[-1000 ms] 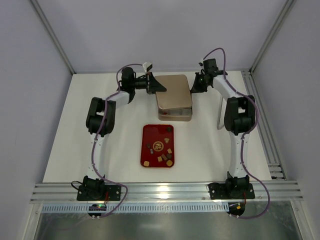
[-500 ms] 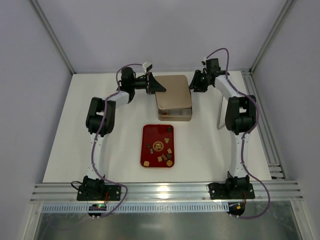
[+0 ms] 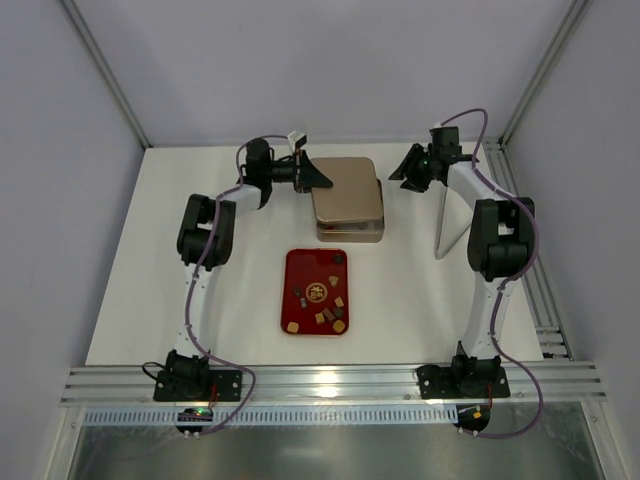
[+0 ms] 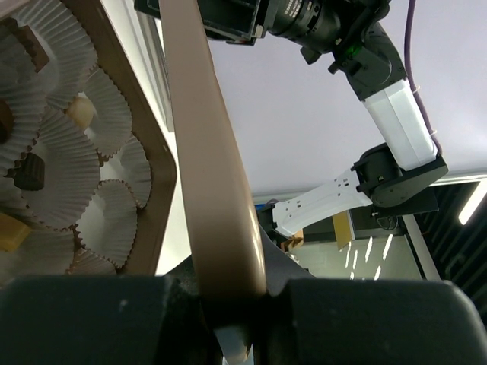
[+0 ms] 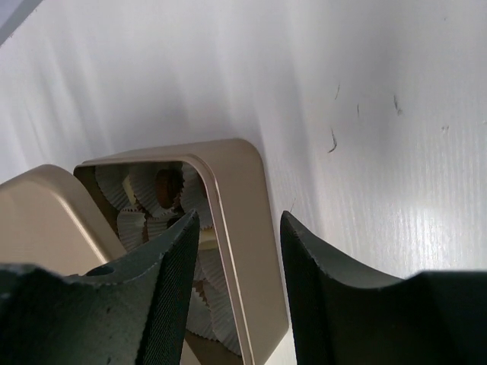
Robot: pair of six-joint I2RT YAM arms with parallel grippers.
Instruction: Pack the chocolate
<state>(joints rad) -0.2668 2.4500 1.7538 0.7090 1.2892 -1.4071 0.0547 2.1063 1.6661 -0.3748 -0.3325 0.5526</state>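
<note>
- The left fingers (image 4: 266,319) are clamping together on the edge of a flat gold metal lid (image 4: 205,152), which is filling the gap between them.
- Seen from above, they are gripping the lid at its far left corner, over a gold rectangular metal box (image 3: 350,232) at the far middle of the white tabletop (image 3: 150,260).
- The lid is standing clear of the box's rim on the left side, leaving the inside showing.
- The right fingers (image 5: 186,289) are standing apart with nothing between them, hovering by the box's far right corner and touching neither box nor lid.
- White crinkled paper cups (image 4: 53,190) are lining the box, and a few of them are holding small brown and tan chocolate pieces (image 4: 30,173).
- More chocolate pieces are lying loose on a red rectangular tray (image 3: 296,265), which is sitting mid-tabletop, just on the near side of the box.
</note>
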